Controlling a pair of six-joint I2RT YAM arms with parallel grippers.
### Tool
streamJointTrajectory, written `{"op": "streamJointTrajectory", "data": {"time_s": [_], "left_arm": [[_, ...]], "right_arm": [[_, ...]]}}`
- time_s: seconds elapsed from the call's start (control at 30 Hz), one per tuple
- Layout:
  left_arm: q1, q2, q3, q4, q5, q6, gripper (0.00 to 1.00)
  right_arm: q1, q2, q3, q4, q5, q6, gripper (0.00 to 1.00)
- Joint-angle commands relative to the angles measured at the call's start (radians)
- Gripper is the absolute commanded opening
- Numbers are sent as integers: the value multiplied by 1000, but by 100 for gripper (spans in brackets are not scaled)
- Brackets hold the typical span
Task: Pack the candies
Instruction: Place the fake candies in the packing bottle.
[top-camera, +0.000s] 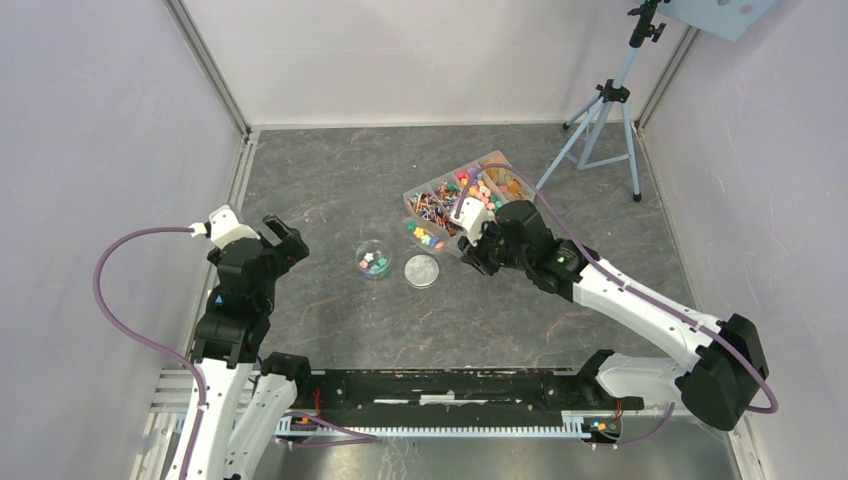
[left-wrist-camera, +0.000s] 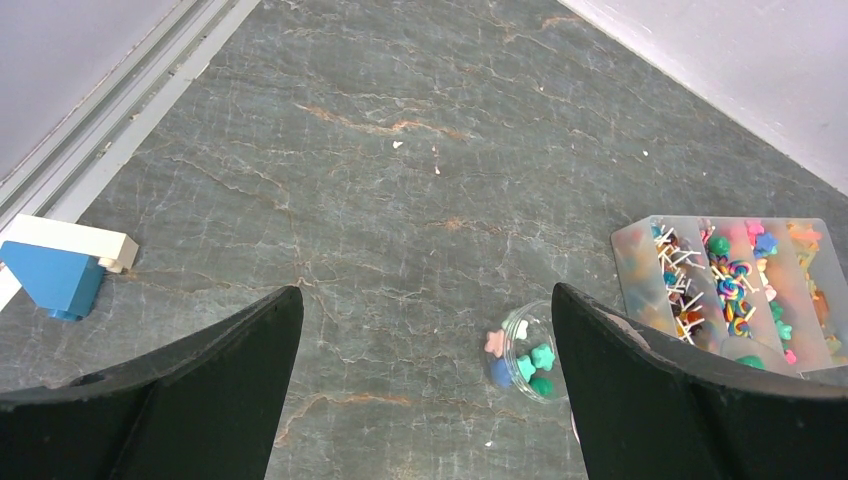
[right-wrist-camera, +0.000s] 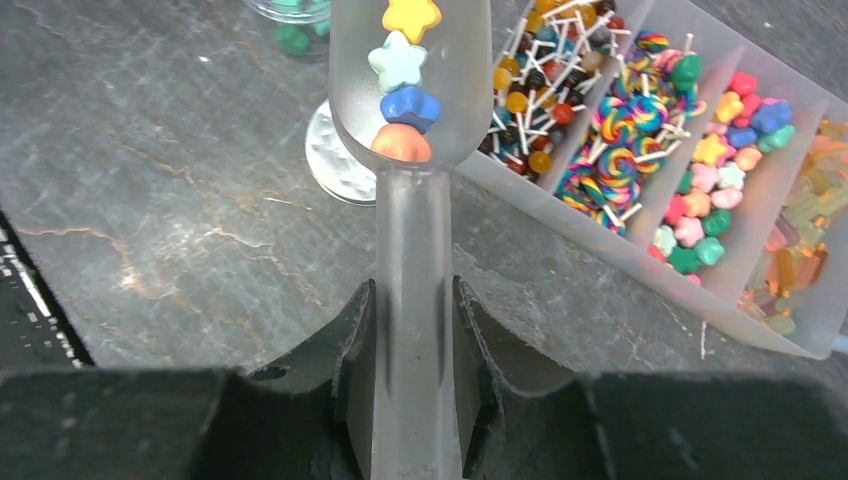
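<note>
the candies (right-wrist-camera: 397, 62) i am watching are tiny and bright. five sit in a row in the bowl of a clear scoop (right-wrist-camera: 410, 250): a green one at the tip, a yellow star, a pale green star, a blue one and an orange one nearest the handle.

more lie in a translucent divided tray (right-wrist-camera: 620, 245) at the far right of the dark marbled surface (top-camera: 330, 180). one compartment holds small ball lollipops on white sticks, the next holds rainbow swirl lollipops, the next holds star and flower shapes in pink, red, green, blue and yellow, and the last holds pale orange and yellow jelly pieces.

a small clear round jar (top-camera: 374, 260) stands open well left of the tray. it has a few pink, green and blue candies inside. the round grey lid (top-camera: 422, 271) lies flat just right of it.

the right tool (right-wrist-camera: 412, 300) is closed narrow on the scoop's handle. its arm reaches forward and left, and the bowl hangs over the far edge of the lid, between tray and jar.

the left tool (left-wrist-camera: 425, 290) is spread wide with nothing in it. it hangs above the surface left of the jar, arm bent upright.
</note>
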Motion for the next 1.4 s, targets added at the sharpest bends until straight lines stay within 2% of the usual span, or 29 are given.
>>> {"op": "streamJointTrajectory", "data": {"time_s": [0.0,0.47,1.37], "left_arm": [[-4,-6,22,18,-17,27,100],[-4,-16,22,14,-24,24,100],[-4,-47,20,10,-52,27,100]], "right_arm": [[47,-4,76,-28,-23,36,0],[147,98,117,-53,-8,101,0],[192,343,454,-372,82,96,0]]}}
